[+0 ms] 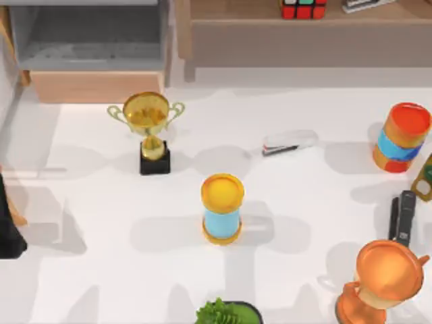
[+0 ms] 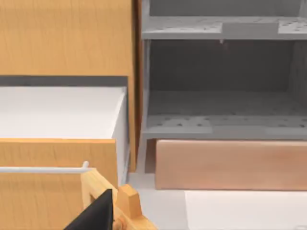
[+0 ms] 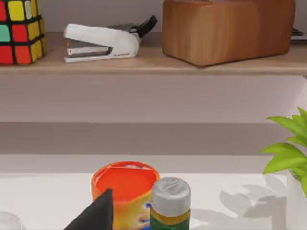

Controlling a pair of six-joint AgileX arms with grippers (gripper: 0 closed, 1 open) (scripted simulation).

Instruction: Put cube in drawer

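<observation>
The cube (image 1: pixel 304 8), black-gridded with red and green tiles, rests on the long wooden shelf (image 1: pixel 270 40) at the back right. The right wrist view shows the cube (image 3: pixel 19 31) beside a white stapler (image 3: pixel 100 42). The drawer (image 1: pixel 94 84) stands open at the back left, with a white inside and a yellowish wooden front panel. In the left wrist view the drawer (image 2: pixel 230 163) is at the left with nothing in it. A dark part of my left gripper (image 2: pixel 96 213) shows low in that view. My left arm (image 1: pixel 7 223) sits at the table's left edge. A dark part of my right gripper (image 3: pixel 96 213) faces the shelf.
On the table stand a gold trophy (image 1: pixel 147 128), a yellow-topped blue cylinder (image 1: pixel 221 208), a white stapler (image 1: pixel 290 142), a red-topped striped cylinder (image 1: pixel 401 137), a black stapler (image 1: pixel 403 216), an orange trophy (image 1: pixel 381 280) and a plant (image 1: pixel 226 314). A wooden box (image 3: pixel 225 28) sits on the shelf.
</observation>
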